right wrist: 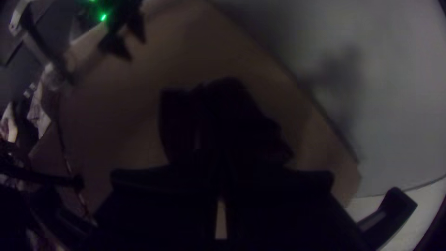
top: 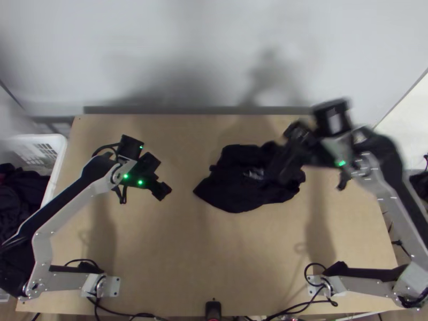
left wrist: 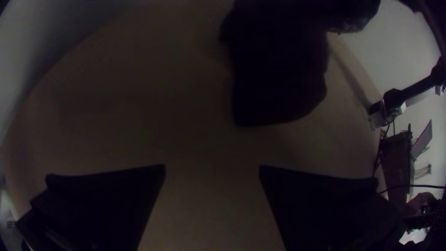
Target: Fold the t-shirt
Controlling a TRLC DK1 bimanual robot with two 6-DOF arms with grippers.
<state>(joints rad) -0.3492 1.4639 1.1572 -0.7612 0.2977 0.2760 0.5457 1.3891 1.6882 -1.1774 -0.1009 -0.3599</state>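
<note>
The black t-shirt (top: 235, 190) lies bunched right of the table's middle, a blurred part of it rising toward the right gripper (top: 290, 152). In the top view, the left gripper (top: 162, 191) is held apart from the cloth, on its left side. The left wrist view has the dark t-shirt (left wrist: 278, 74) beyond the left gripper (left wrist: 212, 169), whose fingers stand wide open with nothing between them. In the right wrist view, the right gripper (right wrist: 220, 176) is shut on the t-shirt (right wrist: 223, 111); the pinched part is too dark to make out.
A white basket (top: 60, 155) with dark cloth stands beyond the left edge of the wooden table (top: 208, 267). A pale wall (top: 187, 53) rises behind the far edge. Cables and a small black device (top: 213, 310) are at the near edge.
</note>
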